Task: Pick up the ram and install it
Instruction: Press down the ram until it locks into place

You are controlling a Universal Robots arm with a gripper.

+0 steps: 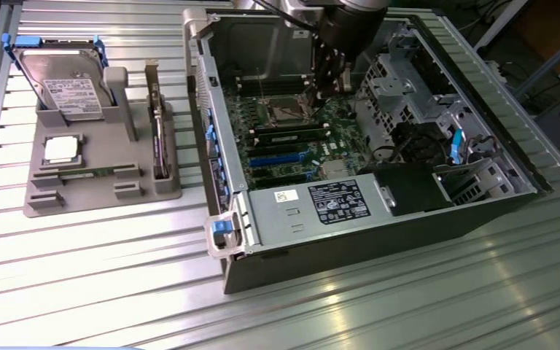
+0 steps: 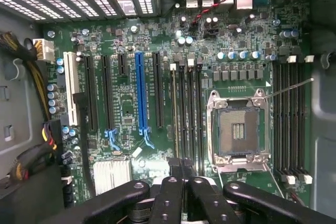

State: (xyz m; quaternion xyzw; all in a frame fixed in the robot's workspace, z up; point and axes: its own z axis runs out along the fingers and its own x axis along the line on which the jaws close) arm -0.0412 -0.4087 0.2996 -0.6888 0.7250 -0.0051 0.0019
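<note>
The pincer (image 2: pixel 181 167) is shut, its two fingers (image 2: pixel 173 182) pressed close together. Nothing is pinched between them. It hangs down inside the open computer case (image 1: pixel 260 219), just above the green board (image 2: pixel 126 108) on the case floor. Its tips (image 1: pixel 331 86) are over the long black slots (image 2: pixel 186 114), right beside the square silver socket (image 2: pixel 237 129). A blue slot (image 2: pixel 139 90) lies farther along the board.

The case takes up the middle of the table (image 1: pixel 95 284). A gray holder (image 1: pixel 95 189) sits close to the table edge on the exterior view's left. The ram (image 1: pixel 160 135) stands on its thin edge in that holder, along the front and well apart from the pincer. A hard drive (image 1: pixel 66 84) and a square chip (image 1: pixel 61 149) are in the holder too.
</note>
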